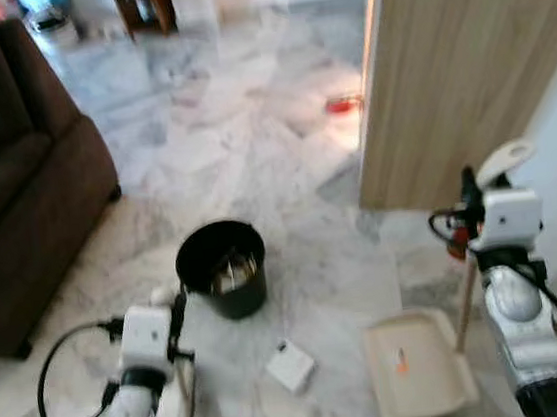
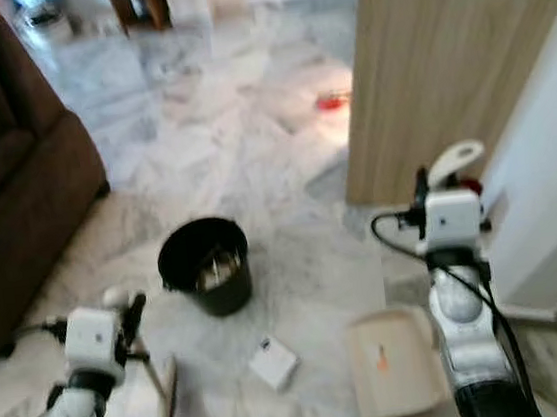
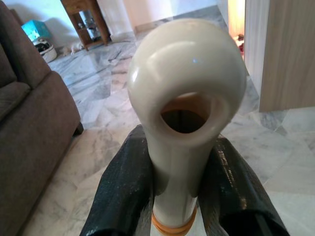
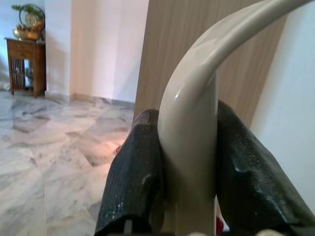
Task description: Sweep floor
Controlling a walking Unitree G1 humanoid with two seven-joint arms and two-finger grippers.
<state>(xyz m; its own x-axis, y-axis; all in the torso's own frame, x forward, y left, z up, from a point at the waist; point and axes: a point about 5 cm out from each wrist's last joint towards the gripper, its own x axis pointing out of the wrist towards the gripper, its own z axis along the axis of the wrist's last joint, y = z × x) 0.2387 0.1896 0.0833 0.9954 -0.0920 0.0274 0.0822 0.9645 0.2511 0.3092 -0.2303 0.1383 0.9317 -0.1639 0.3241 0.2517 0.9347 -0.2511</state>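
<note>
The left end effector (image 3: pixel 184 196) clenches the broom handle (image 3: pixel 184 118), its head on the marble floor (image 1: pixel 252 151) beside a black bin (image 1: pixel 223 265). The right end effector (image 4: pixel 189 182) clenches the dustpan handle (image 4: pixel 197 123); the dustpan (image 1: pixel 417 366) rests on the floor near a white packet (image 1: pixel 290 365).

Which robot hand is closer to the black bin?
Left. The left gripper, shut on the broom handle, sits just beside the black bin. The right gripper holds the dustpan handle across the floor.

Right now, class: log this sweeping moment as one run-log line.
left hand: shut on broom handle | right hand: shut on dustpan handle | dustpan: on floor | white packet: unswept, beside black bin
</note>
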